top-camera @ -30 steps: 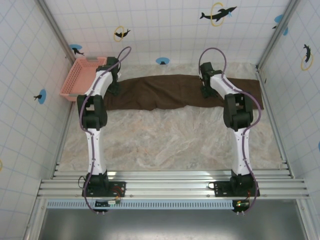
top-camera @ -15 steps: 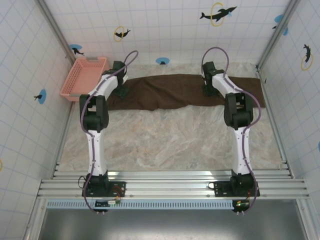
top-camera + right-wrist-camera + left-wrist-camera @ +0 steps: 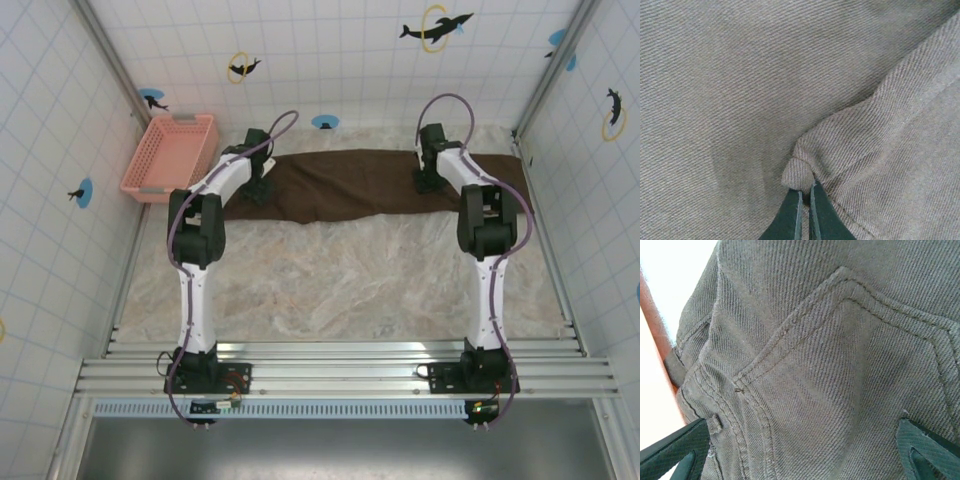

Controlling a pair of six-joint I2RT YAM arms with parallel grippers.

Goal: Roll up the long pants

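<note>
One garment, the pants, lies stretched left to right across the far tabletop, its left end near the basket. You have the left tool on that end and the right tool toward the other.

At your left wrist, the fingers stand wide over a stitched pocket.

At your right wrist, the fingers pinch a small fold of the pants.

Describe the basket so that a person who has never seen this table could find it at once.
Look at the marbled table and go to its far left corner, by the tiled wall. There stands the basket, just left of one end of the long pants. It alone is pink, a shallow box with lattice walls, while the pants are dark brown cloth.
</note>
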